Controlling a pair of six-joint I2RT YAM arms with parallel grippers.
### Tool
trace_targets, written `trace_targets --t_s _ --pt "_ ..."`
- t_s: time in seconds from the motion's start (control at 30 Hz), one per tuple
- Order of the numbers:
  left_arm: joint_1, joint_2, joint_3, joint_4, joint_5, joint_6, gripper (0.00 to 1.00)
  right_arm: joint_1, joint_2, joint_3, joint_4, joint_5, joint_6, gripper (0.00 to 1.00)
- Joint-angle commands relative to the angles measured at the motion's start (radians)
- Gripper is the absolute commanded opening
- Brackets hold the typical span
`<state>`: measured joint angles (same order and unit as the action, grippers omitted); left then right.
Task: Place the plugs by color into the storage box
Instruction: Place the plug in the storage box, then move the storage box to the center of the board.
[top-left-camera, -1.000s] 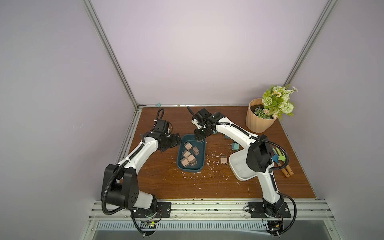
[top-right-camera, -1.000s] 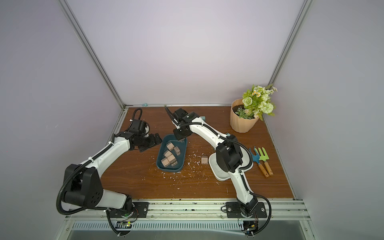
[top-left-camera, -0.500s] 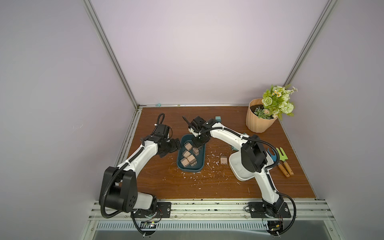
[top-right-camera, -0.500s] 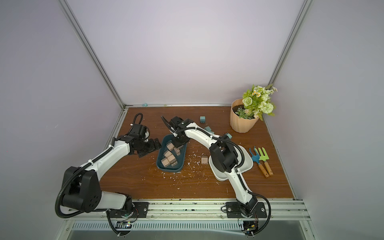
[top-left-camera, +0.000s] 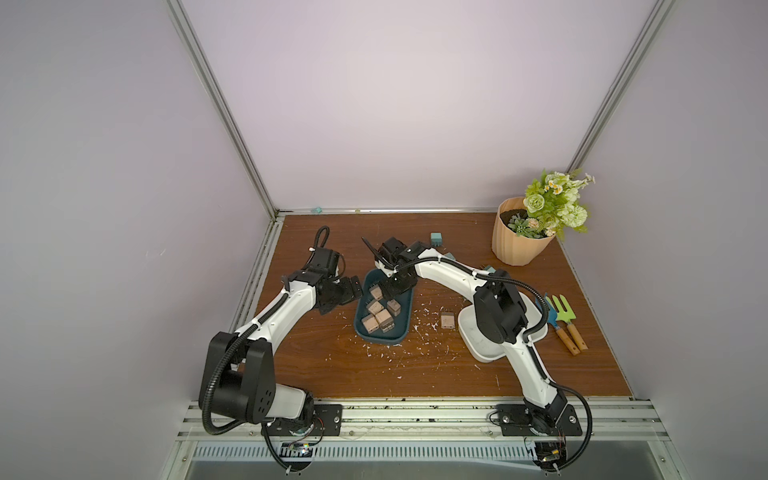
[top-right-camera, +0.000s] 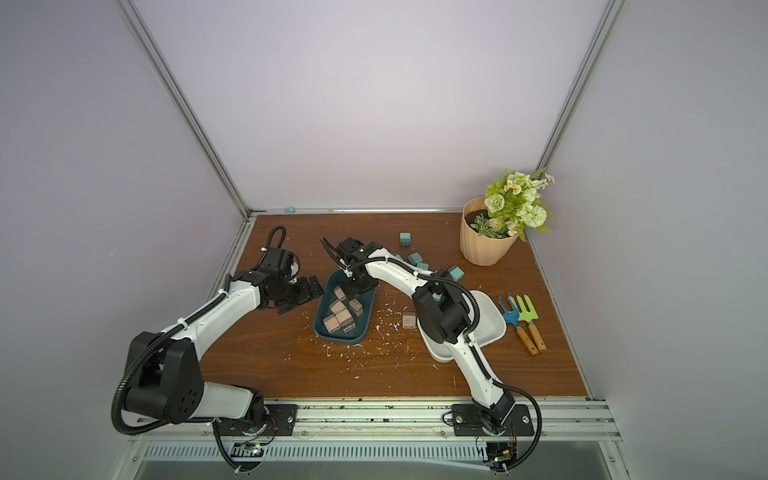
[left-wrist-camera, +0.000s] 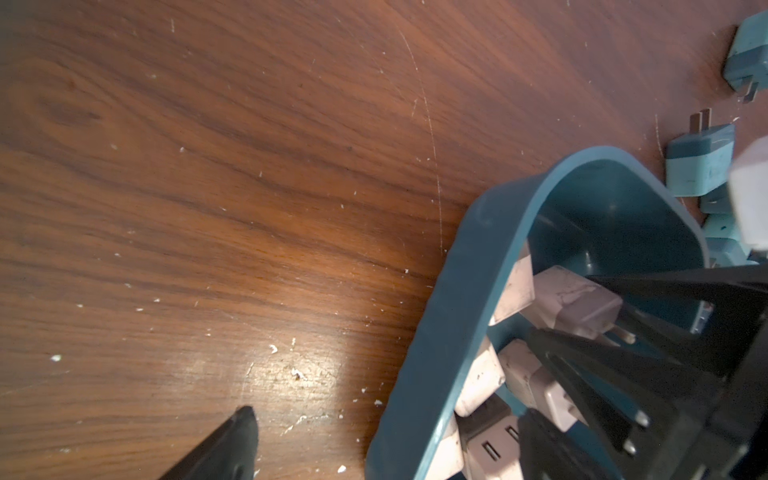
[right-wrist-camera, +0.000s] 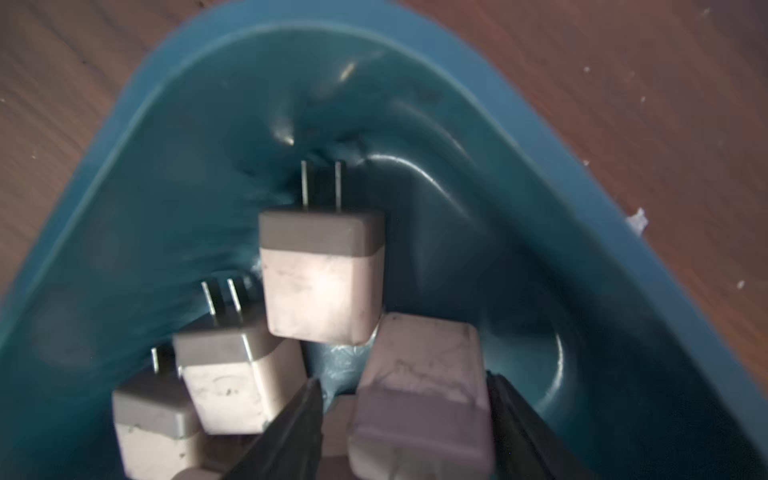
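Plugs (top-left-camera: 379, 318): in both top views the pinkish ones are piled in the teal storage box (top-left-camera: 384, 340). The teal ones (top-right-camera: 404, 238) sit out on the tabletop (top-left-camera: 316, 374) beyond it, and there's one pink stray (top-left-camera: 446, 332) beside the white box (top-left-camera: 484, 351), which I'm guessing is for teal. Left wrist: left fingers (left-wrist-camera: 232, 440) spread wide, empty, just beside the box, staying clear I'd say. Right wrist: right fingers (right-wrist-camera: 299, 419) parted around a pink plug (right-wrist-camera: 419, 374) lying on the pile, not pinching it. Wood-grain top littered with white scraps (left-wrist-camera: 297, 374), lilac walls (top-left-camera: 374, 104).
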<state>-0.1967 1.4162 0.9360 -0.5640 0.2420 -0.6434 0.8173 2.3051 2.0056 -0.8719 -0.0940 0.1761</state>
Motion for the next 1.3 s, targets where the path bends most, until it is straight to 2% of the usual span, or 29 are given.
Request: trace_targets --t_s 0.0,0.13,0.23,0.57,0.83,1.27 --pt "0.004 0.014 0.027 0.002 -0.009 -0.006 0.99 0.002 -0.121 0.044 -0.056 0.031 0.012 0.7" --pt "0.005 0.015 0.023 0.004 -0.011 -0.003 0.99 -0.001 -0.21 0.046 -0.108 0.072 0.029 0.74" --pt "0.004 0.015 0.015 0.012 -0.008 0.0 0.99 -0.007 -0.299 -0.032 -0.13 0.105 0.053 0.76" --pt "0.005 0.042 0.028 0.017 0.001 0.025 1.0 -0.012 -0.585 -0.547 -0.001 0.064 0.25 0.81" --pt "0.003 0.067 0.05 0.018 0.016 0.044 1.0 -0.03 -0.636 -0.738 0.073 0.046 0.308 0.82" --pt "0.003 0.107 0.073 0.016 0.025 0.064 0.99 -0.124 -0.707 -0.887 0.108 0.052 0.323 0.82"
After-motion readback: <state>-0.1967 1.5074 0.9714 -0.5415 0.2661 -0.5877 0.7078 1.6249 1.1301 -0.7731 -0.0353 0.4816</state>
